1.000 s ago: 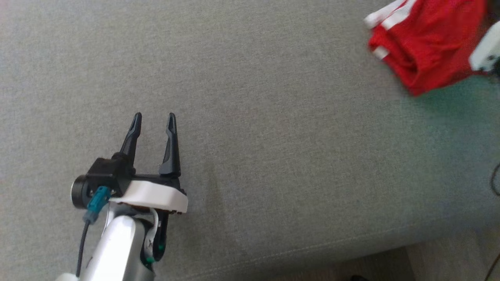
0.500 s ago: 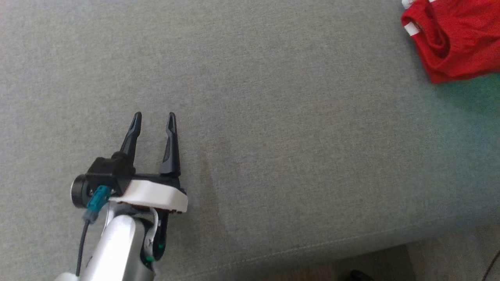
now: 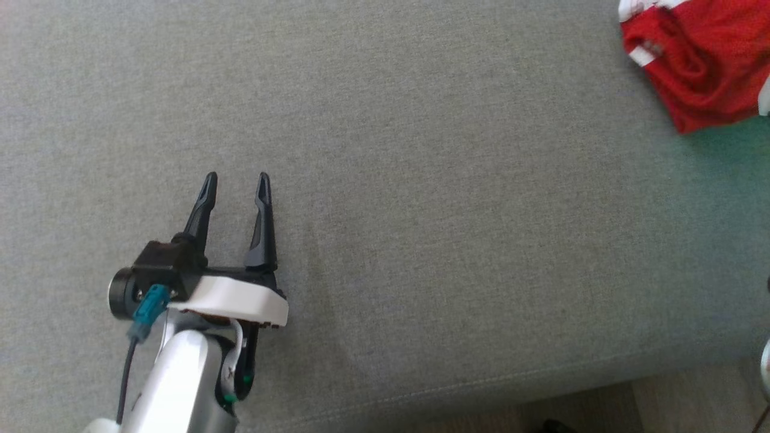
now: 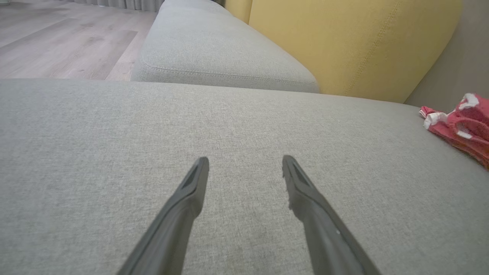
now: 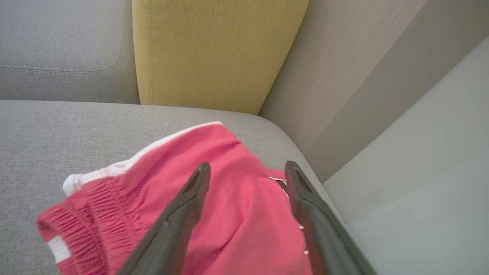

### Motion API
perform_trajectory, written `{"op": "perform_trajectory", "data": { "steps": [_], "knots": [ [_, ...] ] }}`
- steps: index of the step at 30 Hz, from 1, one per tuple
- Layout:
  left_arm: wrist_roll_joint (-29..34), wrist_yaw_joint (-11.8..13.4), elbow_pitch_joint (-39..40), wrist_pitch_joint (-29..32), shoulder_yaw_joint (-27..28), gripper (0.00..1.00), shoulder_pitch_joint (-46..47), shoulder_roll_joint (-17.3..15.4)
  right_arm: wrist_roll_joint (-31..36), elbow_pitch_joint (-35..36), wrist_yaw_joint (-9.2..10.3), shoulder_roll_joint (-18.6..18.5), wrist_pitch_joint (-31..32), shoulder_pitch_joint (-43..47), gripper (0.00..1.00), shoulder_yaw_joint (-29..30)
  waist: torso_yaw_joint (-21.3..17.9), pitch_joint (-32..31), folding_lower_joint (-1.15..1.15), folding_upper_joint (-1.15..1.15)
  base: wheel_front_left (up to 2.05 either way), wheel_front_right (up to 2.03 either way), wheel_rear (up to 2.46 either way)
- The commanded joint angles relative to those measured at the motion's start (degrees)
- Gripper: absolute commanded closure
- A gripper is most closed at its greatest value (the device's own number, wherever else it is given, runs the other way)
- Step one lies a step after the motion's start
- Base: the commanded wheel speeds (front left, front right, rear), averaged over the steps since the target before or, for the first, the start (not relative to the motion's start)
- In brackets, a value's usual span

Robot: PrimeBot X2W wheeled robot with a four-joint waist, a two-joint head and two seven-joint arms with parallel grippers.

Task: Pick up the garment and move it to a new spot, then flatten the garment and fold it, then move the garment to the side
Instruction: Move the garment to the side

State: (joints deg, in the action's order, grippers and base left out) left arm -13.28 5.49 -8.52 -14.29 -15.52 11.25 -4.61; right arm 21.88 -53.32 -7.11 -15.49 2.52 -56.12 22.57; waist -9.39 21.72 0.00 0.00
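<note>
The garment [image 3: 698, 60], red mesh with white stripe trim, lies bunched at the far right corner of the grey seat cushion [image 3: 421, 180]. It also shows at the right edge of the left wrist view as a crumpled garment [image 4: 462, 124]. My right gripper [image 5: 246, 168] hangs open just above the garment [image 5: 233, 214], its fingers spread with nothing pinched between them. My left gripper [image 3: 234, 177] rests open over bare cushion at the lower left, far from the cloth, and the left gripper [image 4: 244, 160] holds nothing.
A yellow back cushion [image 5: 214, 53] stands behind the garment, with a pale wall panel [image 5: 344, 84] and a light surface [image 5: 428, 172] to its right. A second grey seat cushion [image 4: 214, 49] adjoins. The sofa's front seam [image 3: 481, 382] borders wooden floor [image 3: 662, 409].
The garment has shifted toward the right corner of the cushion. My right gripper has gone from shut to open, letting the cloth go. The left arm has not moved.
</note>
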Motion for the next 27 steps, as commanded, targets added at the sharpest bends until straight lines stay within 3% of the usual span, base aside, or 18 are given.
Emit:
{"op": "perform_trajectory", "data": {
  "steps": [1,13,20,27],
  "knots": [
    [-0.1,0.1,1.7,-0.7,1.9,0.00,1.6,-0.6,0.9,2.5,-0.37,-0.2,-0.2,-1.9,0.00,0.0,0.0,-0.1,0.00,0.00,0.00,0.00,0.00],
    [-0.7,0.1,1.5,-0.7,2.3,0.00,1.0,-0.5,4.6,2.5,-0.37,3.7,-3.1,-1.7,0.00,1.5,-0.2,-3.2,0.00,0.00,0.00,0.00,0.00],
    [-2.5,0.7,1.2,-0.7,6.1,0.00,0.1,-0.1,-1.0,-0.3,-0.37,7.7,-12.4,0.1,0.00,-4.8,1.5,-9.8,0.00,0.00,0.00,0.00,0.00],
    [-3.7,1.0,-0.1,-0.7,9.2,0.00,-2.2,0.5,-8.4,-0.5,-0.37,11.1,-16.3,4.5,0.00,-11.0,3.6,-15.7,0.00,0.00,0.00,0.00,0.00]
  ]
}}
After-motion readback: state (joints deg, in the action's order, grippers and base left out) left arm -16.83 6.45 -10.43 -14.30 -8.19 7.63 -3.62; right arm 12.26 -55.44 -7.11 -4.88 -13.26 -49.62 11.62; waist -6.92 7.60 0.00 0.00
